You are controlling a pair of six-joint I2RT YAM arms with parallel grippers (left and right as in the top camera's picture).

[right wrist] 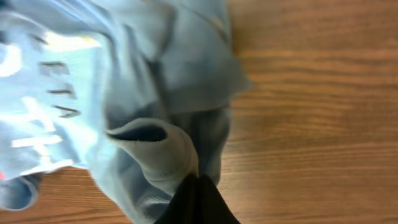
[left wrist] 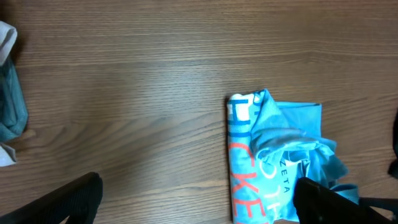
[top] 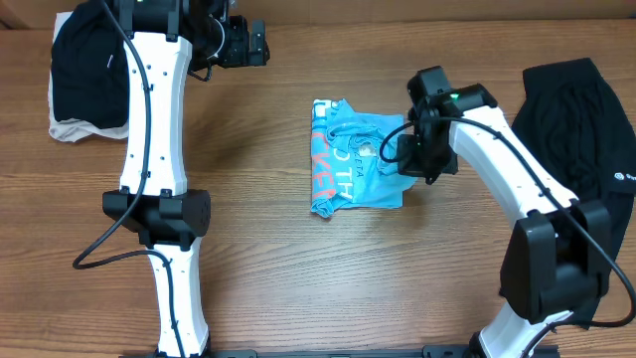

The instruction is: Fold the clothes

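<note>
The clothes in play are a light blue T-shirt [top: 356,159] with white and red lettering, lying folded and rumpled at the table's middle. My right gripper [top: 410,159] is at the shirt's right edge. In the right wrist view its jaws [right wrist: 198,183] are shut on a fold of the T-shirt [right wrist: 124,93], with cloth bunched around the tips. My left gripper [top: 246,45] hovers at the back of the table, well away from the shirt. Its dark fingers [left wrist: 68,199] stand wide open with nothing between them, and the T-shirt [left wrist: 277,155] lies beyond the right one.
A black garment [top: 87,65] lies on a beige one [top: 68,129] at the back left corner. Another black garment [top: 586,119] is spread at the right edge. A bit of teal and white cloth [left wrist: 9,99] shows at the left wrist view's left edge.
</note>
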